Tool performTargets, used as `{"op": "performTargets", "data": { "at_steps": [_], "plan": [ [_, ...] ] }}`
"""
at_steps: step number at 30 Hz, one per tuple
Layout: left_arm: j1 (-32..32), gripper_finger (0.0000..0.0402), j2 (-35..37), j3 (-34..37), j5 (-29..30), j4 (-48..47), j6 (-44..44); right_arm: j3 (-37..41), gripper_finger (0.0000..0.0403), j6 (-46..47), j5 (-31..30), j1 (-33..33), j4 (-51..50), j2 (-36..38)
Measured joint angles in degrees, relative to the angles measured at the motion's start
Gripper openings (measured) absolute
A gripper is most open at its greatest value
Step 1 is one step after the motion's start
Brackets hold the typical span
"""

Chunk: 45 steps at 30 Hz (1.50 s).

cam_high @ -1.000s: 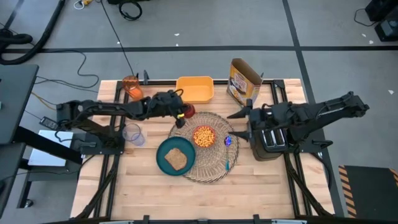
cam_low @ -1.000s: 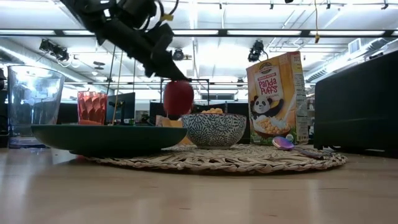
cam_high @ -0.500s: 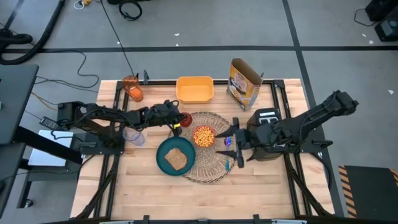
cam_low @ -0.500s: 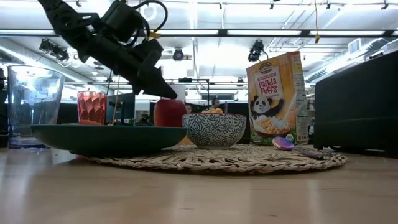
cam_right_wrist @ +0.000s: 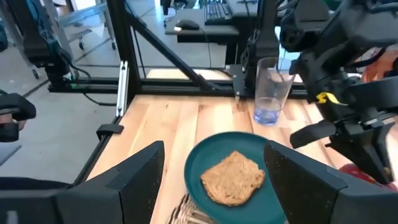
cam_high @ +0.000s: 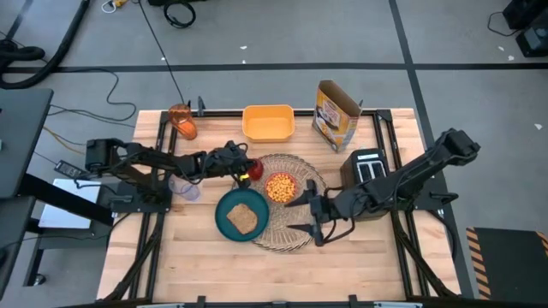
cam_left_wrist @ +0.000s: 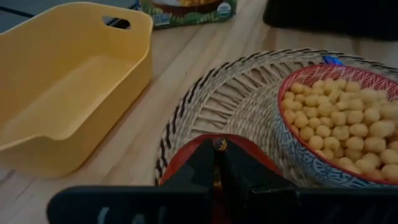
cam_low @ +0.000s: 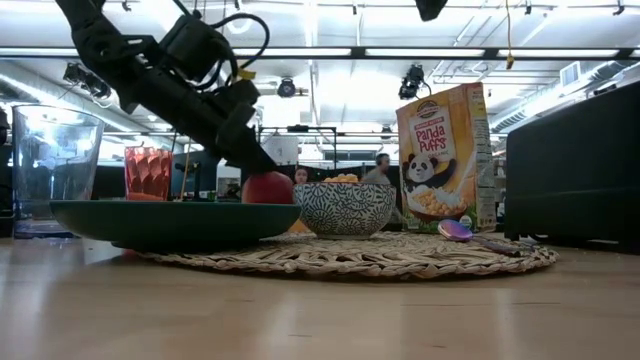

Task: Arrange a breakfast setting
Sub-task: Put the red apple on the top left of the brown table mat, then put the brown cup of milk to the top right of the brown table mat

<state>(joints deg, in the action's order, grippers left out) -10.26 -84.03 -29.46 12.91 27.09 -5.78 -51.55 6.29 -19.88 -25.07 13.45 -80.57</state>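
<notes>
On the round straw placemat (cam_high: 291, 233) stand a teal plate (cam_high: 222, 208) with the toast slice (cam_high: 244, 219) and a bowl (cam_high: 281, 186) of cereal. My left gripper (cam_high: 247, 170) is shut on the red apple (cam_high: 255, 170), low at the mat's far-left rim. My right gripper (cam_high: 300, 213) hangs open over the mat's right part, its fingers wide apart in the right wrist view (cam_right_wrist: 214, 155). The small blue utensil (cam_low: 456, 230) lies on the mat. The orange cup (cam_high: 182, 121) is at the far left corner. My left gripper has the apple by its top (cam_left_wrist: 247, 155), with the two fingertips (cam_left_wrist: 208, 152) closed together over the stem spot (cam_left_wrist: 219, 144). The fingers slant down from the table's left. The plate hides the apple's underside in the low view, so whether it rests on the mat cannot be told.
A yellow tub (cam_high: 269, 122) and a cereal box (cam_high: 336, 114) stand along the far edge. The black toaster (cam_high: 366, 162) is at the right, partly under my right arm. A clear glass (cam_high: 181, 185) stands left of the plate. Bare wood lies along the near edge.
My left gripper has come down and a little toward the near edge, bringing the apple from well above the mat to its far-left rim. My right gripper has swung from over the toaster toward the table's left and down, to above the mat's right part, still open.
</notes>
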Motion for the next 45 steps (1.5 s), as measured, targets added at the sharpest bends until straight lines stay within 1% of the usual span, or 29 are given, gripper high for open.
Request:
{"op": "performTargets", "data": {
  "at_steps": [5, 12, 15, 19, 23, 26, 29, 35, 39, 45],
  "plan": [
    [-0.17, 0.0023, -1.11, -0.03, 0.00, 0.49, 0.02, 0.00, 0.0282, 0.23, 0.00, -0.40, 2.21, -2.60],
    [-0.17, 0.0059, -1.05, -0.03, -0.01, 0.26, 0.08, 0.00, 0.0282, 0.28, -0.02, -0.40, 3.16, -4.51],
    [-0.17, 0.0083, -1.05, -0.03, 0.00, 0.24, 0.15, 0.00, 0.0282, 0.13, -0.02, -0.40, 4.07, -4.13],
    [-0.17, 0.0126, -0.55, -0.03, -0.02, -0.22, 0.43, -0.01, 0.0282, 0.12, -0.02, -0.40, 3.83, -2.23],
    [-0.17, 0.0175, 1.18, -0.05, -0.07, -0.99, 0.79, -0.02, 0.0282, 0.06, 0.11, -0.40, 3.52, -0.52],
    [-0.15, 0.0200, 2.63, -0.10, -0.15, -1.92, 1.95, 0.00, 0.0282, 0.02, 0.48, -0.40, 3.60, 0.02],
    [-0.17, 0.0209, 4.11, -0.12, -0.12, -2.32, 2.01, -0.02, 0.0282, -0.09, 0.48, -0.40, 3.56, 0.06],
    [-0.15, 0.0207, 8.21, -0.22, -0.11, -2.48, 2.03, -0.01, 0.0282, -0.46, 0.48, -0.40, 3.59, 0.06],
    [-0.42, 0.0207, 13.15, -1.10, -0.09, -6.72, 2.00, 0.00, 0.0282, -0.46, 0.48, -0.42, 3.52, 0.06],
    [-4.16, 0.0206, 20.72, -7.81, 1.76, -25.72, 2.83, -0.01, 0.0282, -0.45, 0.48, -0.40, 3.05, 0.07]
  ]
}}
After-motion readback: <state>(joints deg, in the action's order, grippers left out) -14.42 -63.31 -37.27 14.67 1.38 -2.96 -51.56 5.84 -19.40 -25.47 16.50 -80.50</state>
